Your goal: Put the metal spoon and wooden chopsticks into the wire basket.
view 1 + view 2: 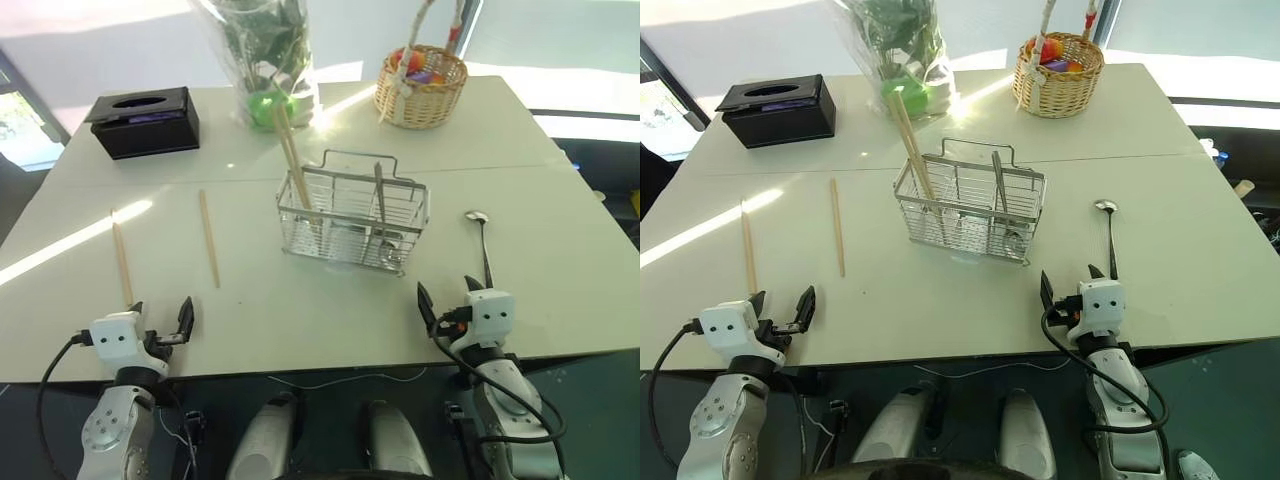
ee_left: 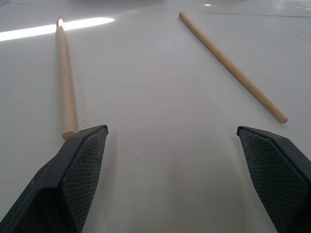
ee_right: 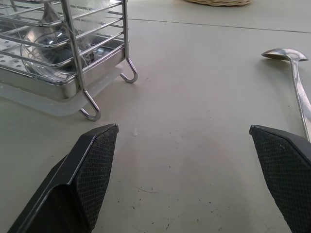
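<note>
The wire basket point(image 1: 352, 222) stands upright near the middle of the counter point(image 1: 300, 310). Inside it, at the robot's left end, two wooden chopsticks point(image 1: 292, 160) lean with their tops rising well above the rim; toward the other end a spoon point(image 1: 381, 215) stands with its bowl down against the basket floor.

A metal spoon point(image 1: 482, 245) lies flat on the counter to the right of the basket, apart from it, bowl away from the robot and handle running toward the right gripper. On the left side of the counter two more chopsticks lie flat and apart from each other: one point(image 1: 208, 238) nearer the basket, the other point(image 1: 121, 262) further left, close to a streak of sunlight.

The right gripper point(image 1: 450, 292) hovers at the near edge of the counter, its fingers point(image 3: 92, 170) spread wide and holding nothing; the loose spoon's handle ends just beside its right finger. The left gripper point(image 1: 160, 312) sits at the near left edge, fingers point(image 2: 82, 165) likewise wide apart and empty, with the near end of the leftmost chopstick just beside its left finger.

At the far side stand a black tissue box point(image 1: 143, 121), a plant wrapped in clear film point(image 1: 265, 60) and a round wicker basket point(image 1: 421, 85) holding colourful items.
</note>
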Robot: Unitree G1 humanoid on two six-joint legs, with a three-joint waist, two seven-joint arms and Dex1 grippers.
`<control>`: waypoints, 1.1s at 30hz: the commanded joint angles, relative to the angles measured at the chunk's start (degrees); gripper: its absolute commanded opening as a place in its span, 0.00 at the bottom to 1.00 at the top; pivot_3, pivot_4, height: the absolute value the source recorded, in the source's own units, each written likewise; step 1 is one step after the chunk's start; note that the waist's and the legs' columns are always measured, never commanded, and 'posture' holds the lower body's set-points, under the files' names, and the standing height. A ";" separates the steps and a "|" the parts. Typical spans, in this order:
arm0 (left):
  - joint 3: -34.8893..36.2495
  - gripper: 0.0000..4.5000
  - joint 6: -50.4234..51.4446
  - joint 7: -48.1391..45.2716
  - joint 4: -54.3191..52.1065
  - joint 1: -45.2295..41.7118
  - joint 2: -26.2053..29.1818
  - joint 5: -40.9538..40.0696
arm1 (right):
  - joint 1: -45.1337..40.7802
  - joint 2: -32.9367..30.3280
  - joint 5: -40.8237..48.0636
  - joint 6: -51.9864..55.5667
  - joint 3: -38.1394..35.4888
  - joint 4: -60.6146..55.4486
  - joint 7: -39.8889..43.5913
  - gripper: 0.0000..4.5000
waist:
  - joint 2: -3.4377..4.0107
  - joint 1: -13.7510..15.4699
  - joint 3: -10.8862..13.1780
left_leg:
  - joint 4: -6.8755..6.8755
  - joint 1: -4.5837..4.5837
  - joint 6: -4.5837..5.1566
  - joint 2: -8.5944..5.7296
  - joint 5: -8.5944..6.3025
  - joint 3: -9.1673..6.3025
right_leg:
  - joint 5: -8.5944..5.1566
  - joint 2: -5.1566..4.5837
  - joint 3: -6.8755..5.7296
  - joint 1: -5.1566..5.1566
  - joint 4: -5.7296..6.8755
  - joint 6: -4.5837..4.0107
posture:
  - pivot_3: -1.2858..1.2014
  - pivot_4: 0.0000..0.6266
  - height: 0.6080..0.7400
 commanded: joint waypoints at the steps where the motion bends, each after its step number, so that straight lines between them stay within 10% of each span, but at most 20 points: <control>1: 0.97 1.00 -0.25 0.07 -1.05 -0.05 0.28 -0.26 | -0.14 0.32 0.43 -0.50 -0.24 -2.43 -0.34 0.99 | 0.00 0.00 0.00 | 0.00 0.00 0.00 0.00 0.00 0.00 | 0.00 0.00 0.00 -0.01 0.00 0.00 | 0.52 0.24 1.00; 33: 1.15 1.00 -0.37 -1.23 -1.73 -1.03 1.29 -0.08 | -1.79 0.00 0.27 -0.28 -0.50 -1.65 -0.34 0.99 | -0.01 -0.02 -0.01 | 0.01 0.03 0.00 -0.01 0.00 0.00 | 0.01 0.00 -0.11 -0.01 0.00 0.00 | 0.52 0.24 1.00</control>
